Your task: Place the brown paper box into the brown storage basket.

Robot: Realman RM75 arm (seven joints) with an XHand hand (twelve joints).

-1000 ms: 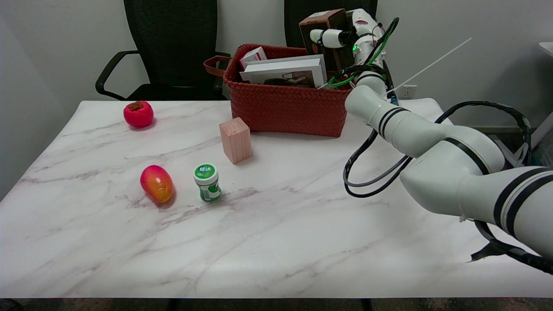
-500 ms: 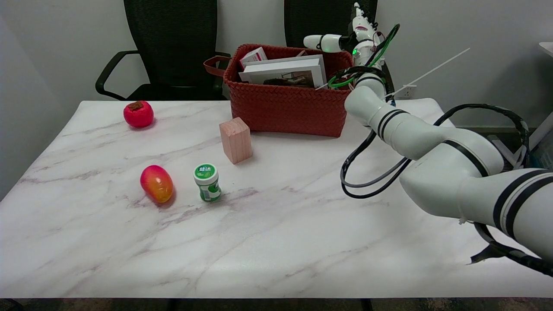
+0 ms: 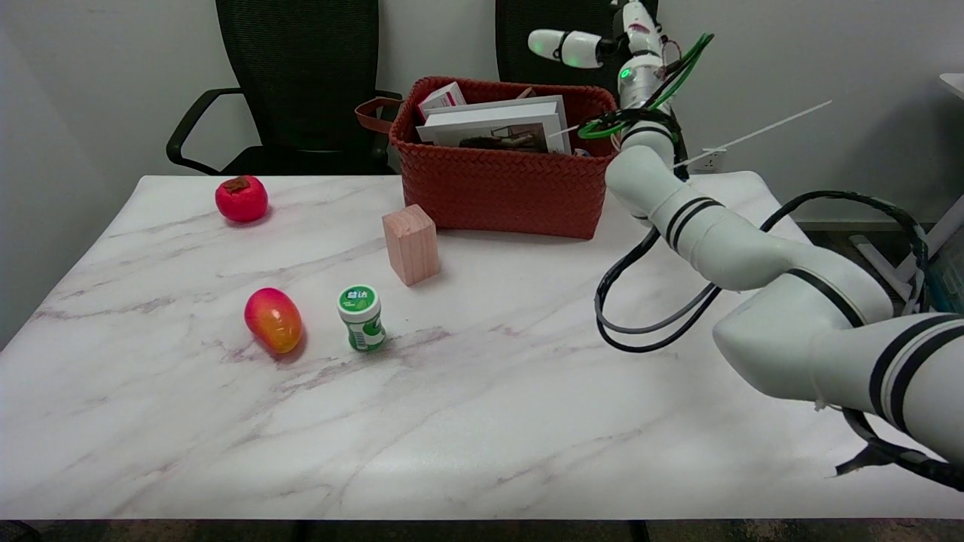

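Up high above the far right corner of the brown storage basket (image 3: 498, 188) is the right robot hand (image 3: 599, 38). It holds nothing. One white finger (image 3: 563, 45) sticks out to the left, well apart from the rest, so the robot hand looks spread. Part of it is cut off by the top edge of the picture. The white arm (image 3: 723, 241) reaches up to it from the lower right, with green and black wires on it.

I cannot see the brown paper box clearly. It is not in the robot hand and not out on the bench (image 3: 467, 406). A small brown tip (image 3: 526, 93) pokes up behind the big white box (image 3: 497, 124) in the basket, but I cannot tell if that is it.

The basket sits at the back of the bench. A small pink and white box (image 3: 443, 98) leans in its left corner.

A pink wooden block (image 3: 411, 245) stands just in front of the basket. A green and white bottle (image 3: 361, 317) stands near the middle, with a red and yellow mango (image 3: 273, 320) just beside it on the left. A red fruit (image 3: 241, 198) sits far off at the back left. Two black chairs (image 3: 301, 83) stand behind the bench.
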